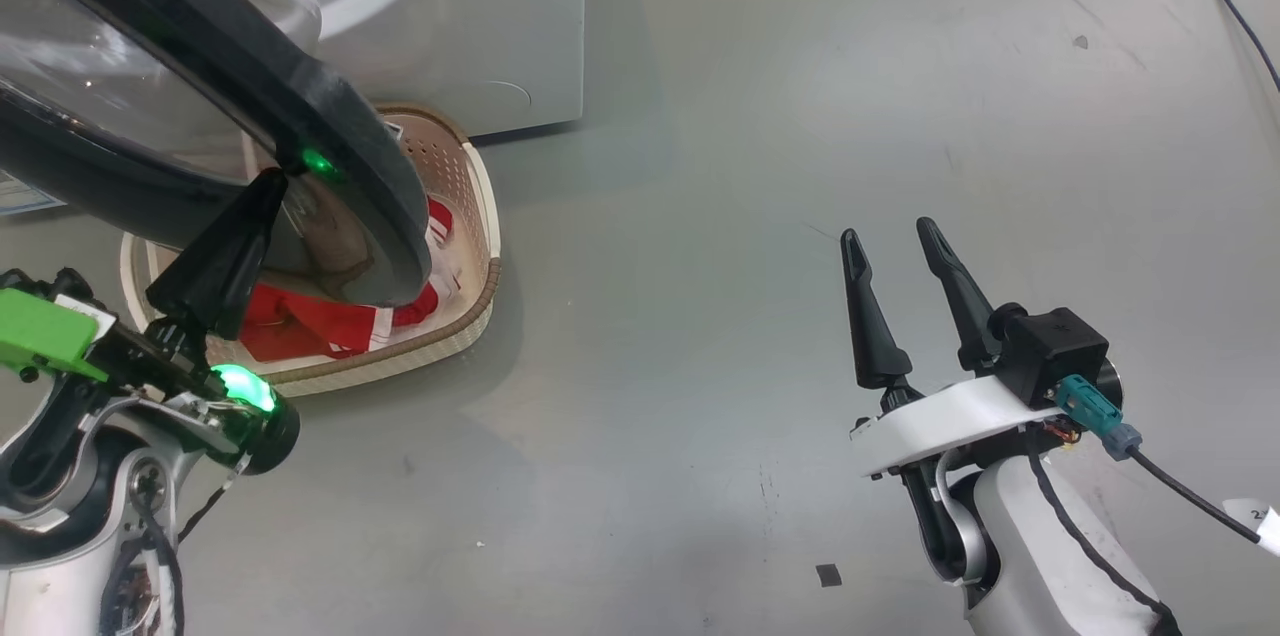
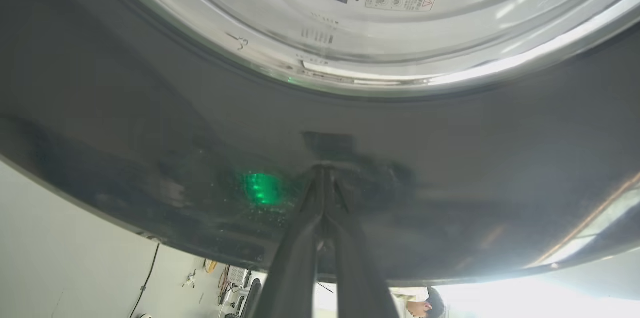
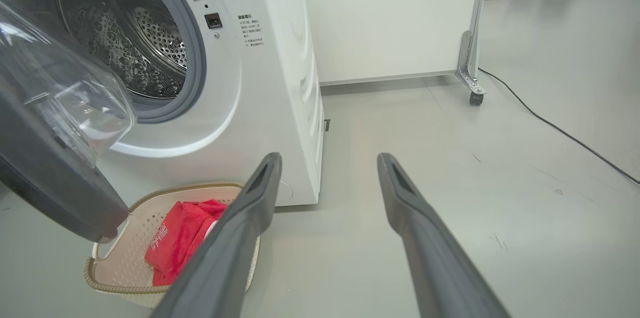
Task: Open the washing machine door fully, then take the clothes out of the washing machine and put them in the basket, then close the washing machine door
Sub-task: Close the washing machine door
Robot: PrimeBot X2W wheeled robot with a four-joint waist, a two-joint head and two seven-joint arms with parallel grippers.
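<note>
Washing machine door (image 1: 350, 151): found part-swung above the basket (image 1: 482, 301) holding the red clothes (image 1: 300, 326), with left gripper (image 1: 272, 184) fingers pressed together against its black frame, judged for pushing it shut; noted right gripper (image 1: 888, 236) spread, empty, well apart.

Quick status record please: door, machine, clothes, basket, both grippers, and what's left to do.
washing machine door: partly open, hanging over the basket
washing machine: visible part of the drum looks empty
clothes: red, lying in the basket
basket: on the floor in front of the machine
left gripper: shut, tips against the door's black frame
right gripper: open, holding nothing
left to do: close the door
</note>
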